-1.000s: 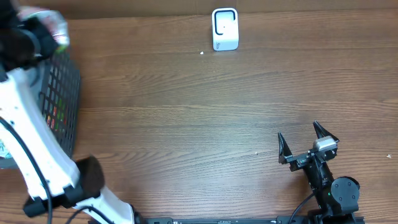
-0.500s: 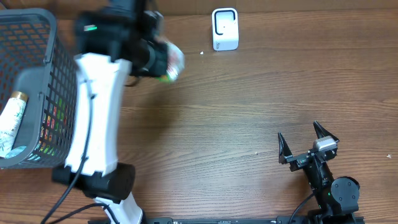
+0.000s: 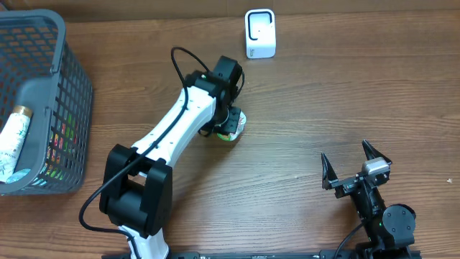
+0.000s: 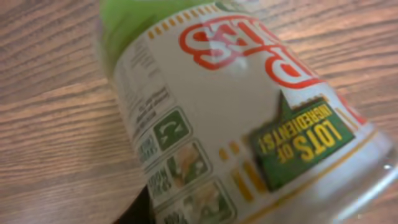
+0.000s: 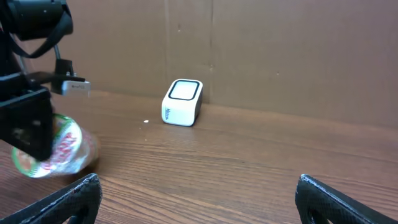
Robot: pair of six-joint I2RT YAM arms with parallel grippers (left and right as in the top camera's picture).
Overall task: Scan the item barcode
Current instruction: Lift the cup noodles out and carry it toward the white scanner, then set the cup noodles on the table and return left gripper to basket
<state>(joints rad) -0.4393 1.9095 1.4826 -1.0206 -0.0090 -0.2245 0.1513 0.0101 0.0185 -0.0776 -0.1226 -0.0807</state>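
The item is a cup of noodles (image 3: 237, 128) with a white, green and red label, lying tilted on the wooden table under my left gripper (image 3: 229, 122). It fills the left wrist view, cup (image 4: 249, 112) close to the camera, with only a dark bit of one finger (image 4: 138, 209) showing beside it. No barcode shows on the visible side. The right wrist view has the cup (image 5: 59, 149) at far left, partly behind the left arm. The white scanner (image 3: 259, 33) stands at the table's back edge, also scanner (image 5: 182, 102). My right gripper (image 3: 346, 154) rests open and empty at front right.
A grey wire basket (image 3: 75, 93) stands at the left edge with a tube (image 3: 14, 140) and other goods inside. A brown cardboard wall (image 5: 280, 50) runs behind the scanner. The left arm (image 3: 172, 137) stretches diagonally across the table's middle.
The left arm swung from over the basket toward the table's middle, carrying the cup, and lowered it to the wood in front of the scanner. The right arm has not moved.
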